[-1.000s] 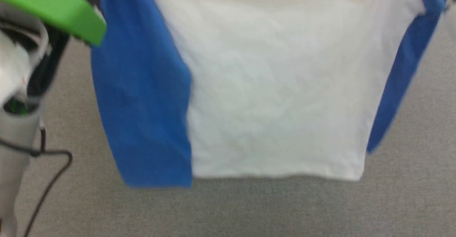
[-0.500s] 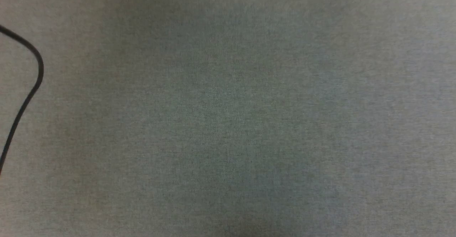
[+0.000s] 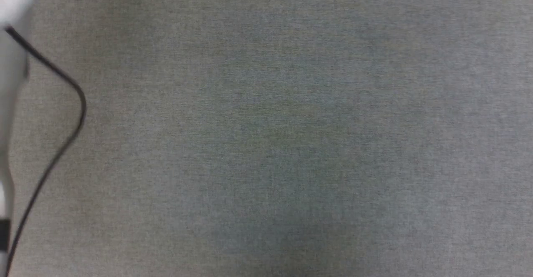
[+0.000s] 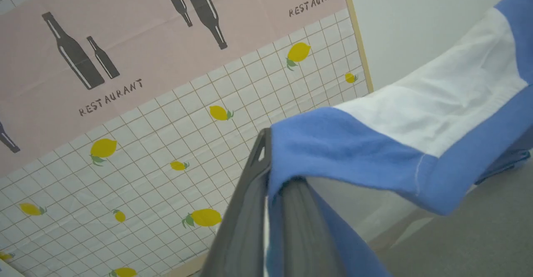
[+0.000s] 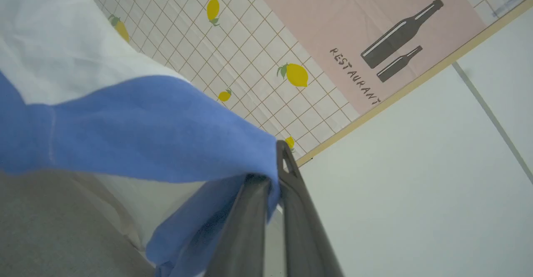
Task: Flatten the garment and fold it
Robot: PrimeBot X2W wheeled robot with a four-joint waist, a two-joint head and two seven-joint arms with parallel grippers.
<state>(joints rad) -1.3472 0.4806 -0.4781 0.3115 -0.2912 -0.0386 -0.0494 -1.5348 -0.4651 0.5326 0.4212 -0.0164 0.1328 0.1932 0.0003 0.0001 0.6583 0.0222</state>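
Observation:
The garment (image 4: 366,143), white with blue sleeves, hangs in the air, stretched between my two grippers. In the left wrist view my left gripper (image 4: 272,166) is shut on a blue edge of it, and the cloth drapes over the fingertips and runs off to the right. In the right wrist view my right gripper (image 5: 272,170) is shut on another blue edge of the garment (image 5: 145,127), which runs away to the left and sags below. The head view looks down on a bare grey surface (image 3: 291,135).
A black cable (image 3: 70,131) curves along the left edge of the head view beside a blurred pale arm part (image 3: 10,60). Behind the garment hangs a wall cloth (image 4: 166,123) printed with lemons and bottles. Grey surface (image 4: 479,235) lies below.
The garment and a green part have moved out of the head view, leaving bare grey surface. Over the last half second the cable has slid rightward in that view.

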